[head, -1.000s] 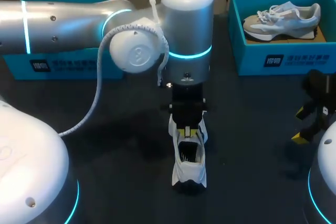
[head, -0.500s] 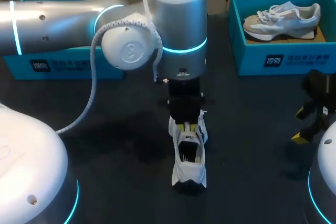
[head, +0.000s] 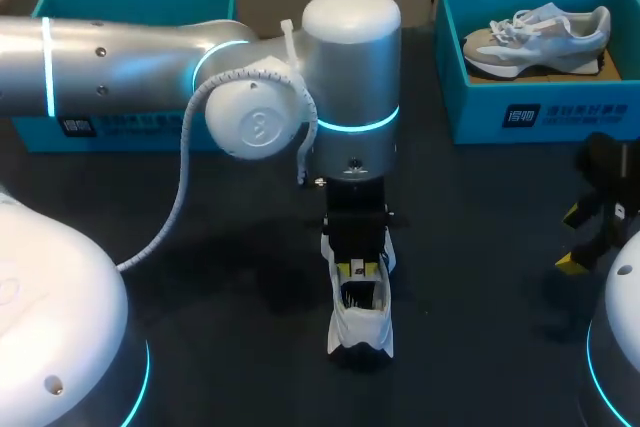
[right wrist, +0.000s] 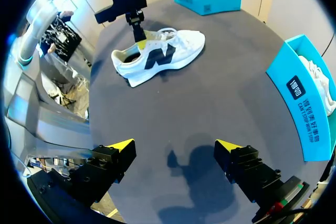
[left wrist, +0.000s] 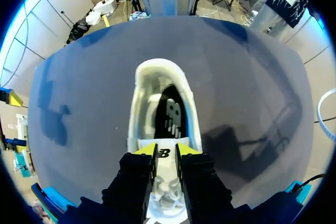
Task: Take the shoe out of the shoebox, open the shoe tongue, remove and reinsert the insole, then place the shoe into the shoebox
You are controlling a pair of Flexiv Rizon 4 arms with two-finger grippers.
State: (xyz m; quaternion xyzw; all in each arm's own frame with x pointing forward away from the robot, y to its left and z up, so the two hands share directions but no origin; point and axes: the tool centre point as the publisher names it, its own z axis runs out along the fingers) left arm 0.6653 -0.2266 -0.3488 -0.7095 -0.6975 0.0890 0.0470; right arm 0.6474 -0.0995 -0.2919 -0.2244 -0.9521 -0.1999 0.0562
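Table (head: 200, 277): shoe (head: 361, 325) lengthwise, toe away; left gripper (head: 358, 268) seemingly pinches tongue (left wrist: 164, 153).

The shoe (head: 361, 322) is lying mid-table (head: 480, 247), the left gripper (head: 357, 269) pinching its tongue (left wrist: 164, 153); the left shoebox (head: 130, 125) and right shoebox (head: 545, 112) are standing behind.

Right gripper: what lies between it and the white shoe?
Nothing but bare tabletop, per the right wrist view, between the right gripper and the white shoe.

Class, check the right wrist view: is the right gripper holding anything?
No, the right gripper is open, its fingers wide apart with nothing between them, well away from the white shoe.
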